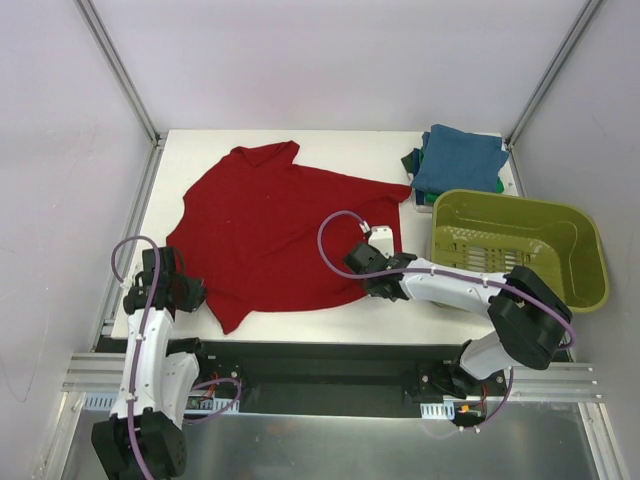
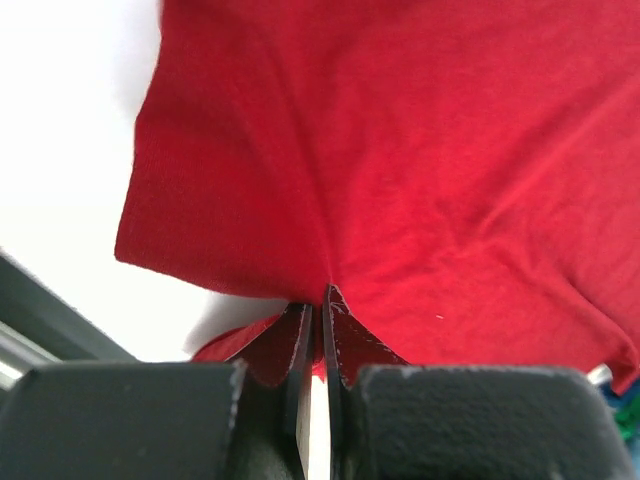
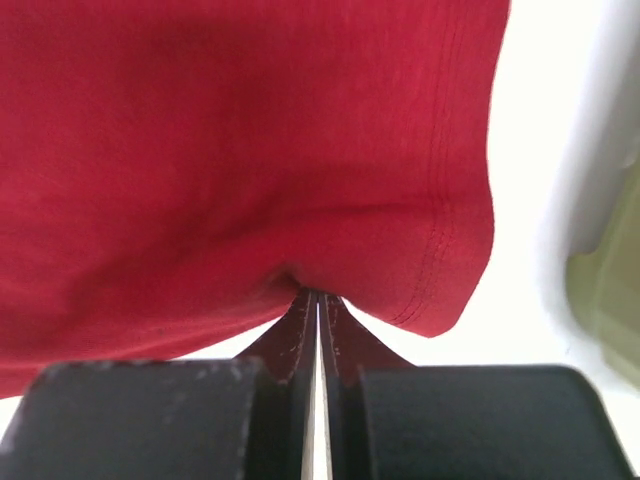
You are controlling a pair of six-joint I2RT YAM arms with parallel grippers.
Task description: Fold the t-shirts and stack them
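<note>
Across the table [image 1: 195, 155] the red shirt [image 1: 270, 225] lies spread out, its near edge clamped tight by the left gripper [image 2: 318, 300] and the right gripper [image 3: 318, 298]. Each bite looks thin; an uneven pull could slip the cloth free or skew the fold.

1 red shirt [image 1: 280, 235], 1 blue folded shirt [image 1: 458, 160], 1 green folded shirt [image 1: 412, 160], 1 basket [image 1: 585, 250], 2 arms: left arm [image 1: 150, 345], right arm [image 1: 450, 285].
</note>
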